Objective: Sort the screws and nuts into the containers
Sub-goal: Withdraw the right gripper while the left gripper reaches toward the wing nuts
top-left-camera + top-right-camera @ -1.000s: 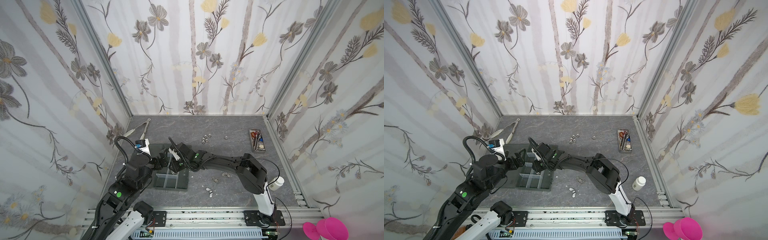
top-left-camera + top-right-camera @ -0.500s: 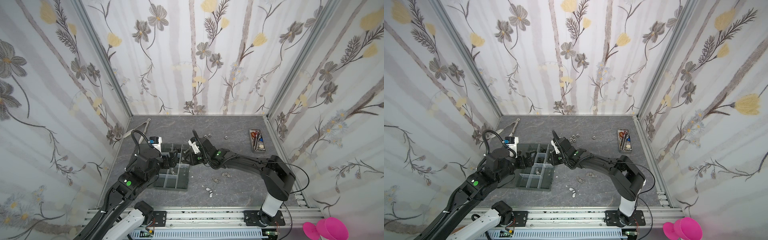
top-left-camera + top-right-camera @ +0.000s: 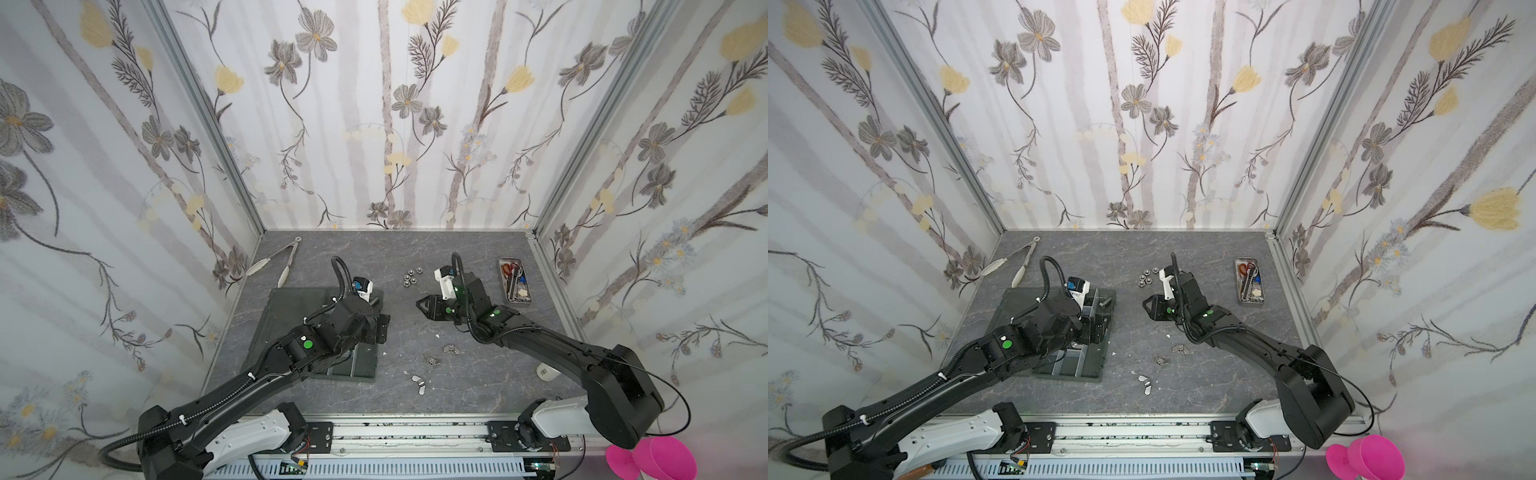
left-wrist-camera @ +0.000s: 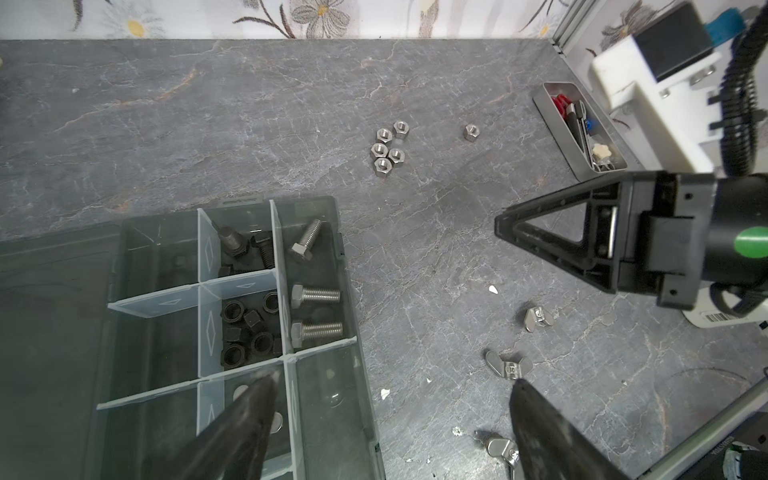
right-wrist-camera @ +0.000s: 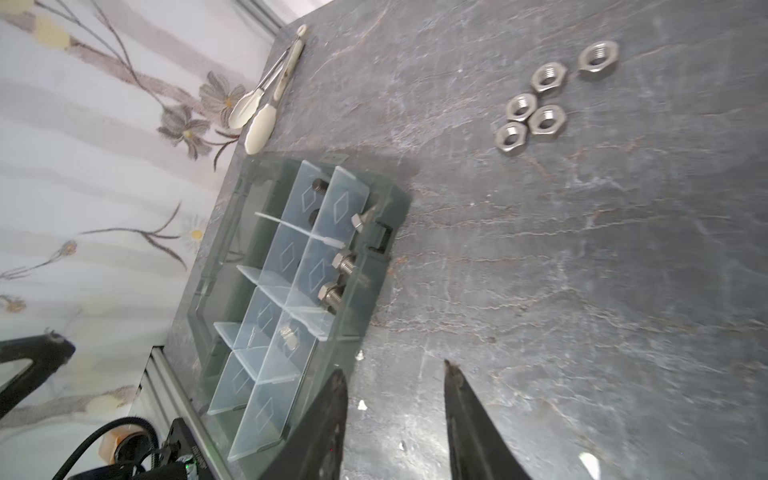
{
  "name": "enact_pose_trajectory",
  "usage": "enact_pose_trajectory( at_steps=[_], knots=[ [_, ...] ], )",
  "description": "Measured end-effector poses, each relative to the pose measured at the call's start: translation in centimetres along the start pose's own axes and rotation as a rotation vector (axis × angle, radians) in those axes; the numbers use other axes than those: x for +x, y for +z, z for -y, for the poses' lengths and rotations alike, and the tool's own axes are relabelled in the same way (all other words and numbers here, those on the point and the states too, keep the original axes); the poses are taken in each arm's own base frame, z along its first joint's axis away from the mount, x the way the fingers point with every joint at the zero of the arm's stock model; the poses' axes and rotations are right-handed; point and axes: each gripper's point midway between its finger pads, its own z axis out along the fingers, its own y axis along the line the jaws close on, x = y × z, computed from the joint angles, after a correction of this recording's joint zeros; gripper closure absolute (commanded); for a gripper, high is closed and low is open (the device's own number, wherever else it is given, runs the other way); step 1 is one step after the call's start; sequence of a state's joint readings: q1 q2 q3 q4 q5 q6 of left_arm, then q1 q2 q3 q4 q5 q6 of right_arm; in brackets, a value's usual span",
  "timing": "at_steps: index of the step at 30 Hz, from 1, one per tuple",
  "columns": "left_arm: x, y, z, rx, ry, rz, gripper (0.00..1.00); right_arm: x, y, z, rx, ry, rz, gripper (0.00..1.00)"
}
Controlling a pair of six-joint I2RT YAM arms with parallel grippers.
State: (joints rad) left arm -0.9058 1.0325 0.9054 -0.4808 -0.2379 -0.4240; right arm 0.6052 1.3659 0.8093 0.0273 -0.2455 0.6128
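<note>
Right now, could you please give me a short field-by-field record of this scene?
Left gripper: open, empty, above the organiser tray edge
Right gripper: open, empty, over bare table
Silver screws: three, in one tray cell
Black screws: in a separate cell
Black nuts: in their own cell
Silver hex nuts: loose on the table, five clustered, one apart
Wing nuts: loose on the table
Other items: tongs, scissors tray
</note>
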Motion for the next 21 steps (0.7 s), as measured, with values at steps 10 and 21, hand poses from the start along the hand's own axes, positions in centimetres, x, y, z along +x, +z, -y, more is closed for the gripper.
enact_pose_trajectory(
  at_steps=[10,21],
  knots=[
    [2.7,2.0,2.5,0.007,0.086,-0.093,0.31,0.4,-2.1,4.1,0.052,0.062,0.034,0.59],
    [9.1,4.4,3.9,-0.027,0.12,-0.266,0.35,0.8,-2.4,5.2,0.05,0.083,0.028,0.59]
  ],
)
